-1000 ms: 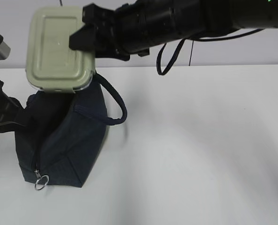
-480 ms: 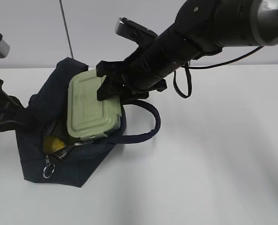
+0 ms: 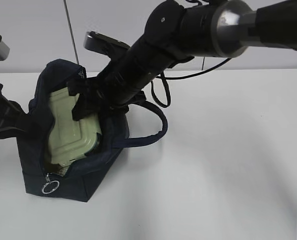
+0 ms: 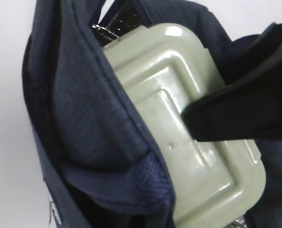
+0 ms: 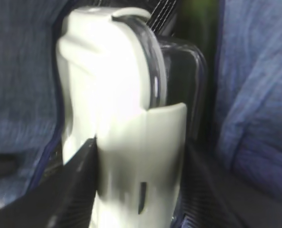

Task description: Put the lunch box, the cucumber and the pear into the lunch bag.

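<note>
Your right gripper [image 3: 91,100] clamps the sage-green lidded lunch box [image 3: 71,130] half inside the dark navy fabric lunch bag [image 3: 76,175]; releasing early could snag it on the rim.

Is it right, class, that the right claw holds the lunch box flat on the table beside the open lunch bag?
Not quite. The right claw holds the lunch box, but tilted inside the open lunch bag, not on the table beside it. The exterior view shows it.
</note>
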`<action>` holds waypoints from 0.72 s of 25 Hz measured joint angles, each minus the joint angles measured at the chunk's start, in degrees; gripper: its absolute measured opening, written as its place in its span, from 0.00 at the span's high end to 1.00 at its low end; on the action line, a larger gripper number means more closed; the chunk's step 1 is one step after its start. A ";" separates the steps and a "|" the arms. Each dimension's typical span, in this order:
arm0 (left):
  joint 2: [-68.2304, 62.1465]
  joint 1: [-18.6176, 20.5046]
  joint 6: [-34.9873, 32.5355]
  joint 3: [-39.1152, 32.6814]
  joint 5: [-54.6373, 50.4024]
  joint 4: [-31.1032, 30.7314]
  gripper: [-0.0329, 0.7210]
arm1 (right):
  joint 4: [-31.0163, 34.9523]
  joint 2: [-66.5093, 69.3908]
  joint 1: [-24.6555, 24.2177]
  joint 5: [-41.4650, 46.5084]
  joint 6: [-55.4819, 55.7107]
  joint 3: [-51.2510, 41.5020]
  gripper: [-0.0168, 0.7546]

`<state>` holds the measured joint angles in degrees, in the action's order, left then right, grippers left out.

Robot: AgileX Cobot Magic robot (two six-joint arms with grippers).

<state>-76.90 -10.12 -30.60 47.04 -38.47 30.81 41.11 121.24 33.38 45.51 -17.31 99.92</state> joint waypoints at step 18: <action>0.00 0.00 0.00 0.00 0.14 0.00 0.95 | -24.10 0.28 0.14 19.10 13.78 15.94 0.38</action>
<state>-76.90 -10.12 -30.60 47.04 -38.33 30.81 17.02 121.52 33.52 64.61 -3.53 115.86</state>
